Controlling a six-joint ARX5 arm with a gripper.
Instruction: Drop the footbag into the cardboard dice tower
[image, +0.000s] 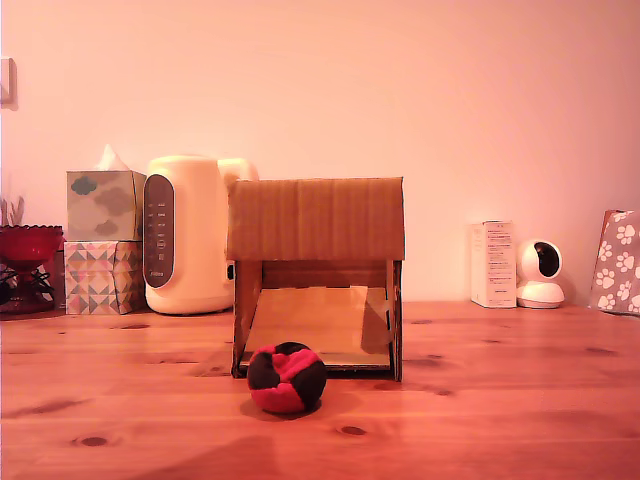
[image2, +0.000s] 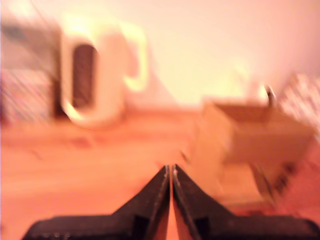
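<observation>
The exterior view sits low, near the table's (image: 520, 400) front edge, and looks level across it at the back wall, squarely facing the open front of the cardboard dice tower (image: 316, 218). The wrist view, badly blurred, looks from higher up past the gripper (image2: 171, 170) toward the same back edge, seeing the tower from above and at an angle. Both views share the tower, the cream appliance (image: 188, 235) and the tissue boxes (image: 104, 240)

We see a knotty wooden table (image: 520, 390) running back to a plain pale wall (image: 400, 80), the whole room washed in warm pinkish light, with soft shadows behind the things along the wall.
</observation>
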